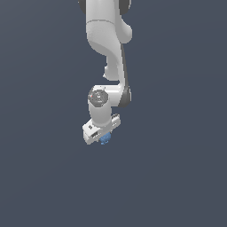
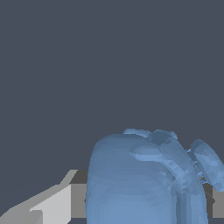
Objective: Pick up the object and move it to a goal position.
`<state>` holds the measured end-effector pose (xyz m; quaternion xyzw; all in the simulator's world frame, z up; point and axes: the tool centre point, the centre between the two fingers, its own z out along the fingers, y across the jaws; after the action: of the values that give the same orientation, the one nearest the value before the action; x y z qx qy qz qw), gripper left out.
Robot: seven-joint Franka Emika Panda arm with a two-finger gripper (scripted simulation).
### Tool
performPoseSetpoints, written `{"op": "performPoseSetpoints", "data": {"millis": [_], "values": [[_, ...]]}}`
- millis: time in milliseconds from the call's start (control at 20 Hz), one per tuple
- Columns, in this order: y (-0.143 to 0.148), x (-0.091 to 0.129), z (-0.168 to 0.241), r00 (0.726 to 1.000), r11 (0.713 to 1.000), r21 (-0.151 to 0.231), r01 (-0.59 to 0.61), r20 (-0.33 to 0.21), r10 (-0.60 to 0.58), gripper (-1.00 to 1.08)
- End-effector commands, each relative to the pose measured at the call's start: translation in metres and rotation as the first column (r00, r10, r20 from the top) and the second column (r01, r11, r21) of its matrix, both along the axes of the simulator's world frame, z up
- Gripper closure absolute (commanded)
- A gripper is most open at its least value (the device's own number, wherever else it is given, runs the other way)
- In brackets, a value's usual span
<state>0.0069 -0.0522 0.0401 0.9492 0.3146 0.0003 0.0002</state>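
My gripper [image 1: 103, 136] is clamped on the object [image 1: 105, 139], a small light-blue lump tucked between its fingers [image 2: 52, 205] and poking out just below them. I judge it light and rigid, but its bumpy roundness could twist, so the broad middle is the safest hold. Around the gripper I see only open, featureless grey, with no edges or obstacles.

Flat, even simulator light, no cast shadows on the dull slate backdrop, soft shading on the arm [image 1: 106, 48], coarse jagged edges throughout.
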Motion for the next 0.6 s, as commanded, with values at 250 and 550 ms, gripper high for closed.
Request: {"op": "performPoseSetpoints", "data": {"millis": [250, 550], "values": [[0.0, 0.0, 0.0, 1.0, 1.0, 0.0, 0.0, 0.0, 0.0, 1.08], [0.004, 0.001, 0.011, 1.0, 1.0, 0.0, 0.0, 0.0, 0.0, 1.08]]}}
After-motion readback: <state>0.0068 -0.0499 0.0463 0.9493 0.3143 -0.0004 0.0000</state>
